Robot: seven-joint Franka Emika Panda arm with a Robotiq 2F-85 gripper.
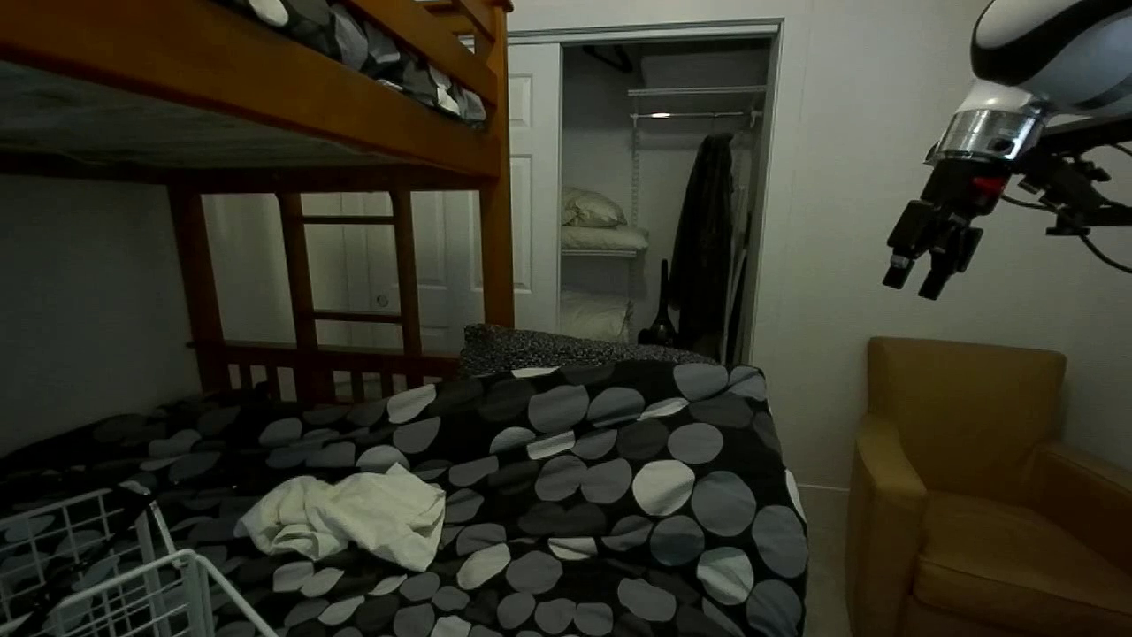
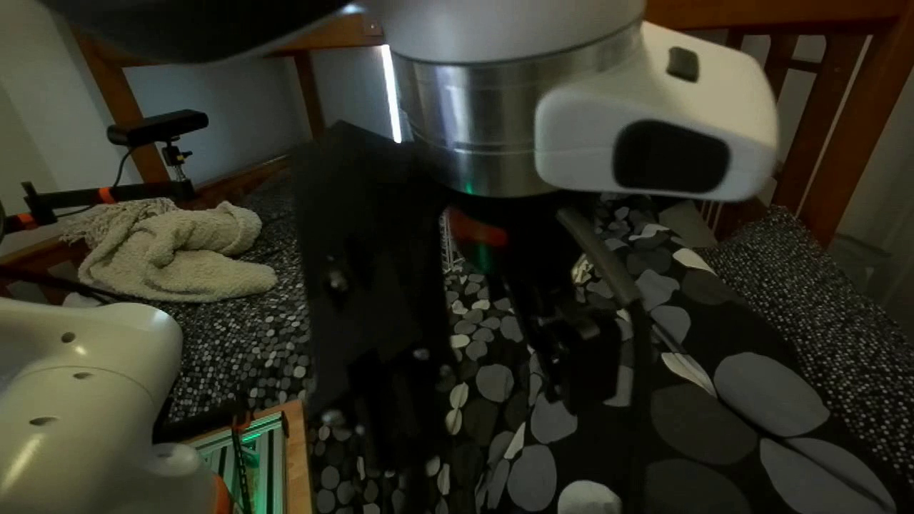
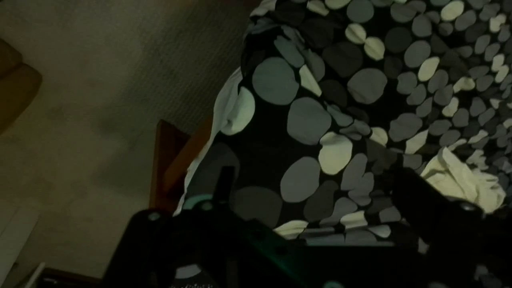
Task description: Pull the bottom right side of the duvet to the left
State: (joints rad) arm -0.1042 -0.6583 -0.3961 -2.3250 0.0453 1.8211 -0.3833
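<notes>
My fingers point(image 1: 944, 267) black. Duvet point(image 1: 610, 482) black, dotted grey and white. Cloth point(image 1: 371, 513), away from edges, cream. Armchair point(image 1: 964, 398), beyond edge, tan.

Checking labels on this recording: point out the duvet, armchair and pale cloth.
Duvet point(image 1: 548, 495), in an exterior view: spotted top.
Armchair point(image 1: 977, 447), in an exterior view: backrest.
Pale cloth point(image 1: 354, 518), in an exterior view: middle folds.

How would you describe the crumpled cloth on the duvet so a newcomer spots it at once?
In an exterior view, find the wooden bunk bed, then, low on it, the black duvet with grey and white circles. On that duvet, right of the white wire basket in the picture, lies the crumpled cloth. It is plain cream, with none of the duvet's circles.
</notes>
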